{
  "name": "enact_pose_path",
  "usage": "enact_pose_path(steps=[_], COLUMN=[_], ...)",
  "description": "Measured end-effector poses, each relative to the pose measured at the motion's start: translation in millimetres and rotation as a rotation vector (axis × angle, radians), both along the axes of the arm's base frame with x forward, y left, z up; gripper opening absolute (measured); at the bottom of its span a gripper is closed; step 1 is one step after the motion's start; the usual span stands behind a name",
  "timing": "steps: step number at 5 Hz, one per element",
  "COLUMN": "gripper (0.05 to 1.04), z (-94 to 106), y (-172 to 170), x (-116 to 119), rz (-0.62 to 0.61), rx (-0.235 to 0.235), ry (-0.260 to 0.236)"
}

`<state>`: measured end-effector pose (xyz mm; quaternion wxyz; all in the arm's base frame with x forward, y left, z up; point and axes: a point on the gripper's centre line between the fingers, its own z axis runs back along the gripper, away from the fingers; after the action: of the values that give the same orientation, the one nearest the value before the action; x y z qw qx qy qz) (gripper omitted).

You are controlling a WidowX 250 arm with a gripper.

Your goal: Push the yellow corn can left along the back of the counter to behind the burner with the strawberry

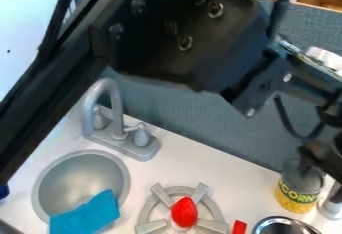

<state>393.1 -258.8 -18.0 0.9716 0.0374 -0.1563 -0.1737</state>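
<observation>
The black gripper (322, 157) hangs at the right edge, partly cut off by it, at the end of the arm that crosses the top. Its lower part overlaps the top of a yellow and grey corn can (296, 197), which stands upright; whether they touch I cannot tell. On the grey burner ring (145, 211) at the bottom centre lies a red strawberry-like toy (184, 212). A blue cloth (85, 215) lies partly in the round grey sink (65, 170) and over its front rim.
A grey faucet (119, 113) stands behind the sink. At the bottom right are a shiny metal pot (282, 226), a small red piece (239, 227) and a silvery object (330, 209) beside the can. The grey-blue back wall (200, 128) runs behind the white counter (220, 173).
</observation>
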Motion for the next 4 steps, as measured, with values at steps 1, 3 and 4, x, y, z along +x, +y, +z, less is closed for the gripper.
enact_pose_path(steps=[1,3,4], gripper=[0.999,0.999,0.999], z=[0.9,-10.5,-27.7], y=[-17.6,-32.7,-33.2], x=[-12.2,-5.0,-1.7], rz=[-0.049,-0.106,-0.184], rx=[0.010,-0.006,-0.037], ry=[-0.004,-0.056,-0.162])
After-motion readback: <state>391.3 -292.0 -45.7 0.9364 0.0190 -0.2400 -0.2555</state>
